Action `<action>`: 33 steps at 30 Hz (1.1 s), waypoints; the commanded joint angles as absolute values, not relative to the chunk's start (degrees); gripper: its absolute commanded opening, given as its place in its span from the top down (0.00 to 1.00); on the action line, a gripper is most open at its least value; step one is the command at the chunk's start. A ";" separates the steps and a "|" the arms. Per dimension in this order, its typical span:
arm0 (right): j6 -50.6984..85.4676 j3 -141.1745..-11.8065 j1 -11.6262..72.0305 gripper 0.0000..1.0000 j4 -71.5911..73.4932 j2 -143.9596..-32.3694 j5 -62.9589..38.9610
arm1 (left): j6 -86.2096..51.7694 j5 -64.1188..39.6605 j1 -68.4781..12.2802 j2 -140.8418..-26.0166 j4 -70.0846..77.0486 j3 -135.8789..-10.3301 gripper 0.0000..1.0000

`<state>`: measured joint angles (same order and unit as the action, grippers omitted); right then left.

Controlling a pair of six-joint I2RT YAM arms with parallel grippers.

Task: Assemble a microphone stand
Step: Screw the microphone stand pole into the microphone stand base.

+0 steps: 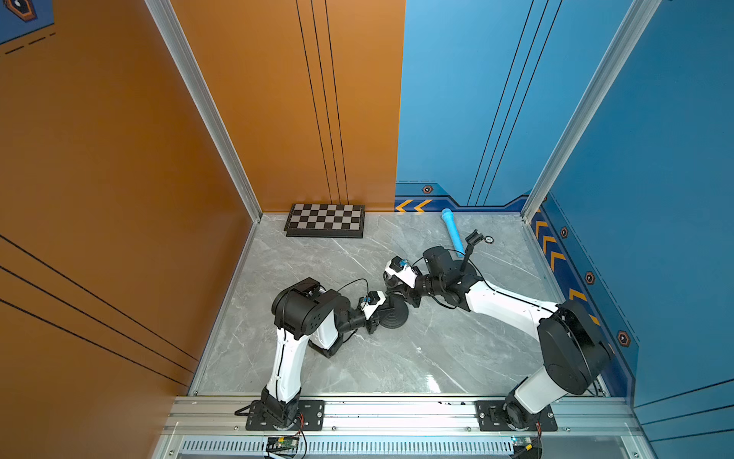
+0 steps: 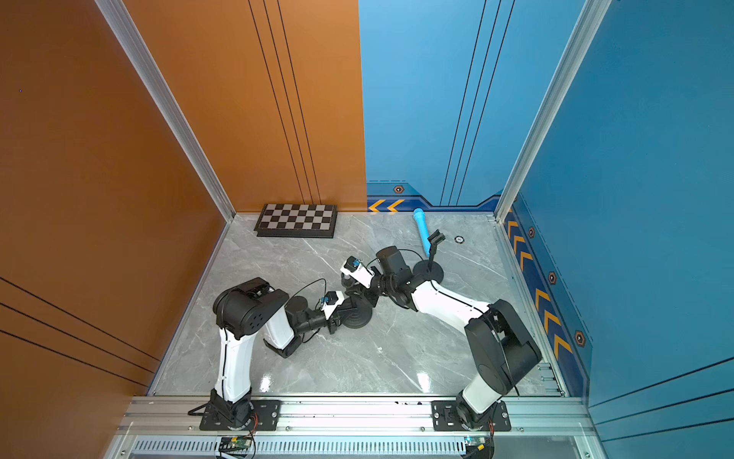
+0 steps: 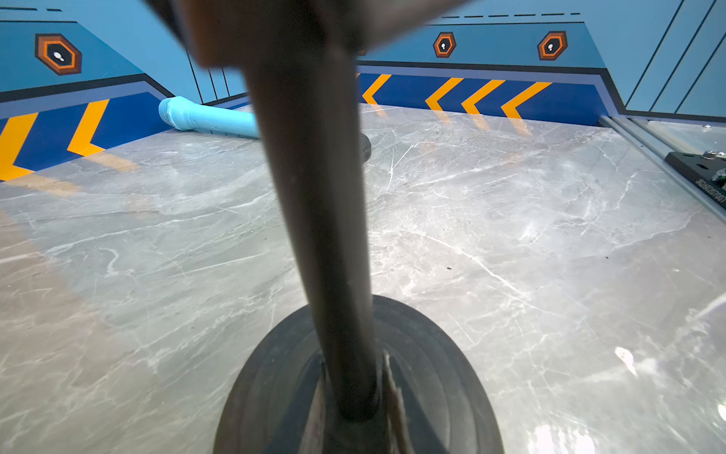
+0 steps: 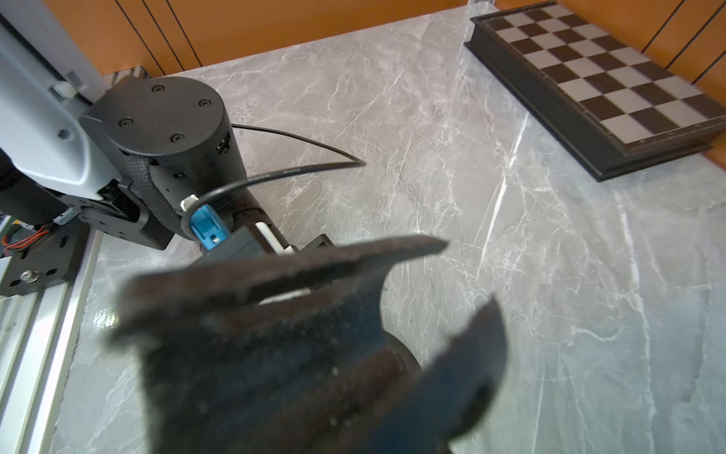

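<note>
A black stand with a round base [image 1: 399,318] [image 3: 267,393] sits mid-table. Its pole [image 3: 326,236] rises from the base. My left gripper [image 1: 377,320] [image 3: 353,377] is shut on the pole low down, with a finger on each side. A black U-shaped microphone clip [image 4: 294,314] sits at the top of the pole. My right gripper [image 1: 397,296] [image 4: 353,393] is closed round the clip, which hides most of its fingers. A blue microphone [image 1: 452,232] [image 3: 208,120] lies at the back right.
A second stand [image 1: 466,258] with its own clip [image 1: 474,237] stands upright at the back right, behind my right arm. Next to it lies a small ring [image 1: 488,239]. A chessboard [image 1: 325,220] [image 4: 597,78] lies against the back wall.
</note>
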<state>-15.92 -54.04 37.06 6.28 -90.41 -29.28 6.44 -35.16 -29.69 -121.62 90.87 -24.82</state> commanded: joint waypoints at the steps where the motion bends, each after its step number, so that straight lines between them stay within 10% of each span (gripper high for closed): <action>1: -1.69 -45.66 42.69 1.00 21.21 -87.72 -2.38 | 7.19 -33.13 -29.79 -124.98 80.77 -23.74 0.73; 5: 5.11 -40.86 51.50 1.00 29.64 -88.56 21.51 | 7.04 -33.20 -29.73 -124.95 80.82 -23.77 0.73; 12: 5.10 -44.01 54.24 1.00 27.23 -91.91 24.01 | 7.03 -33.14 -29.79 -124.96 80.77 -23.80 0.73; 23: -12.26 -51.89 40.70 0.50 3.34 -87.85 -23.92 | 7.15 -33.79 -29.67 -124.96 80.82 -23.96 0.73; 30: -18.27 -59.47 38.01 0.51 -3.95 -91.30 -30.48 | 7.12 -33.66 -29.70 -124.66 80.77 -23.84 0.73; 33: -17.15 -60.73 37.16 0.70 -3.91 -92.27 -29.73 | 7.17 -33.88 -29.70 -124.67 80.82 -23.84 0.74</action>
